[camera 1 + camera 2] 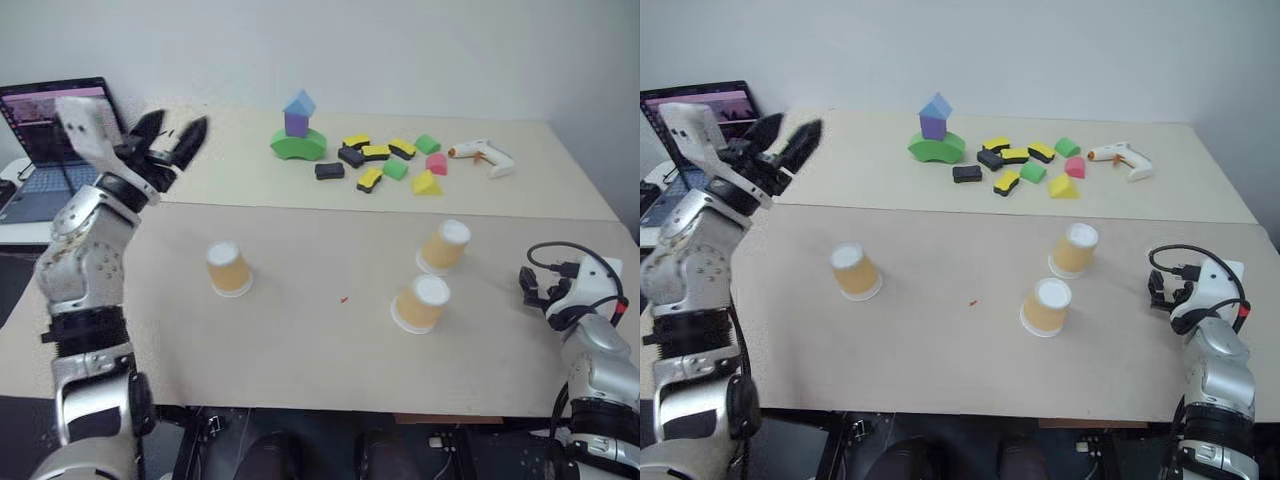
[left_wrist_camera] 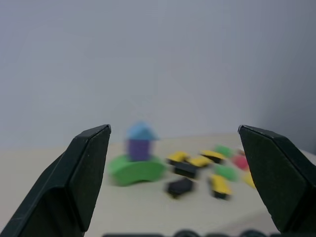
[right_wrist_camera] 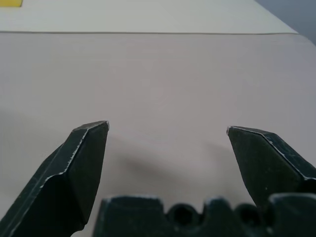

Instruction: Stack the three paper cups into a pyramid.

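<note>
three paper cups [image 1: 432, 278] all upside down on the table [image 1: 300, 340], white bases up, none stacked; no pyramid built. landmark: the green block [image 1: 297, 145] under the purple and blue block tower at the far side of the table

cup a [image 1: 229, 268]: well nearer the robot than the green block and off to its left, alone, well apart from the other two
cup b [image 1: 444, 246]: nearer the robot than the green block and to its right, flat on its rim
cup c [image 1: 421, 303]: just beside cup b on the robot's side, also flat on its rim, apart from it with a small gap

loose foam blocks [image 1: 385, 163], yellow, black, green and red, lie just right of the green block; a white glue gun [image 1: 482, 155] lies further right again. a laptop [image 1: 45, 130] sits far left of the green block, off the table edge

left gripper [image 1: 170, 140]: raised above the table, left of the green block, pointing toward it; jaws wide apart, nothing between them (left wrist view confirms, fingers [image 2: 74, 182] spread with the block tower in the gap)

right gripper [image 3: 168, 131]: low over bare table at the near right edge, far right of the green block and right of cup c; jaws wide, empty
</note>
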{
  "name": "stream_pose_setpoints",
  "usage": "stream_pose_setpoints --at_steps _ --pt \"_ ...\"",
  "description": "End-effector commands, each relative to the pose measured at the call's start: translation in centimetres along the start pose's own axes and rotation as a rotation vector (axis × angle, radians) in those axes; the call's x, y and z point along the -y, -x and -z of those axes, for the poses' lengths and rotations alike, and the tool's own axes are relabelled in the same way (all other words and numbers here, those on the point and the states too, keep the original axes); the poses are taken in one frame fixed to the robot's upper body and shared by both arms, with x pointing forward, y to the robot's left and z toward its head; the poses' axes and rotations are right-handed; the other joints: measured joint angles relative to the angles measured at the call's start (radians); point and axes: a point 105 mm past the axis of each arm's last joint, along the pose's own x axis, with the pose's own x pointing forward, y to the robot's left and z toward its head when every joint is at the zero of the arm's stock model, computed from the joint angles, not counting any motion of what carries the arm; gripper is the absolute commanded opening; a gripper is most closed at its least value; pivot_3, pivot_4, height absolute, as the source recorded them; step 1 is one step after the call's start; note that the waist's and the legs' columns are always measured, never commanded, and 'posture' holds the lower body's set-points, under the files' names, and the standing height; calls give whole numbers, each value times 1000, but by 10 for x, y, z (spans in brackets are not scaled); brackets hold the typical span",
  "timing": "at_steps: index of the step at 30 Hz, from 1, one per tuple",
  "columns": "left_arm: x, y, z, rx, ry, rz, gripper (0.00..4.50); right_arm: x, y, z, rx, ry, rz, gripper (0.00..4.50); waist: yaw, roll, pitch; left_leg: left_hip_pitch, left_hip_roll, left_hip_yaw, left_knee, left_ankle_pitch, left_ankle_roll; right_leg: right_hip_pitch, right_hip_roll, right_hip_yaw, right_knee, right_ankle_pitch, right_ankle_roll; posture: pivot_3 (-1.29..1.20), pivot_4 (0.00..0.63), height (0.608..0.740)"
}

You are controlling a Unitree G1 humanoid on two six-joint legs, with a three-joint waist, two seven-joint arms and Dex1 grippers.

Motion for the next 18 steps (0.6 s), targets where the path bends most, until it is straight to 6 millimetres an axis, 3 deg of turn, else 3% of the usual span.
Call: stream_pose_setpoints --at_steps 1,3,6,9,12,14,18 --pt "62 19 38 -251 -71 354 4407 11 2 -20 67 25 17 4500 -12 4 1 1 1 1 0 0 -1 0 1 0 0 -1 0 0 150 740" --pt "73 35 59 -364 -129 444 4407 14 2 -25 67 62 -8 4500 -12 5 3 2 1 1 1 2 -4 0 2 1 -1 -2 -2 0 150 740" --pt "79 49 73 -446 -179 517 4407 14 5 -35 57 104 -132 4500 -9 9 5 5 2 2 2 4 -7 1 2 3 3 -1 -6 0 150 740" --pt "73 48 68 -432 -203 527 4407 16 38 -43 -95 283 -534 4500 18 11 6 5 2 2 2 5 -5 1 0 4 4 0 -7 0 150 740" --pt "74 44 63 -405 -206 540 4407 19 62 -51 -228 352 -745 4500 28 12 6 5 2 1 3 3 0 2 -2 4 3 0 -7 0 150 740" --pt "74 42 62 -393 -204 537 4407 3 73 -59 -262 368 -884 4500 21 10 6 6 4 1 4 3 1 6 -3 5 1 1 -7 0 150 740" --pt "80 40 61 -371 -188 547 4407 -56 89 -78 -202 378 -1136 4500 7 9 6 8 8 1 3 2 2 9 -4 8 -3 1 -7 0 150 740"
